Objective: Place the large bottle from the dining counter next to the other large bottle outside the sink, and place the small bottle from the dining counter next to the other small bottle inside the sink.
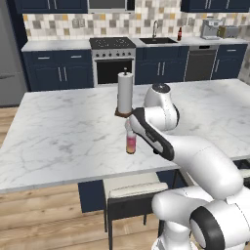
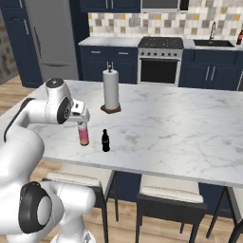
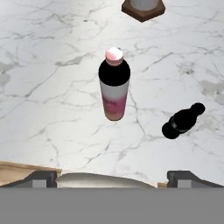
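Standing untouched on the dining counter (image 2: 180, 128) near the paper towel holder (image 2: 111, 90), the large bottle (image 3: 114, 85) and small bottle (image 3: 182, 121) await moving, sink (image 1: 157, 41) far off, gripper (image 3: 113, 177) fingers spread wide, holding nothing.

A paper towel roll (image 2: 111, 89) stands upright on a dark wooden base on the white marble tabletop (image 2: 190, 128). Three cushioned stools (image 2: 171, 199) sit tucked under its near edge. Across the wooden floor (image 1: 44, 219), a steel oven (image 1: 113, 61) sits among navy cabinets (image 1: 53, 71), with a dishwasher (image 1: 200, 63) further right.
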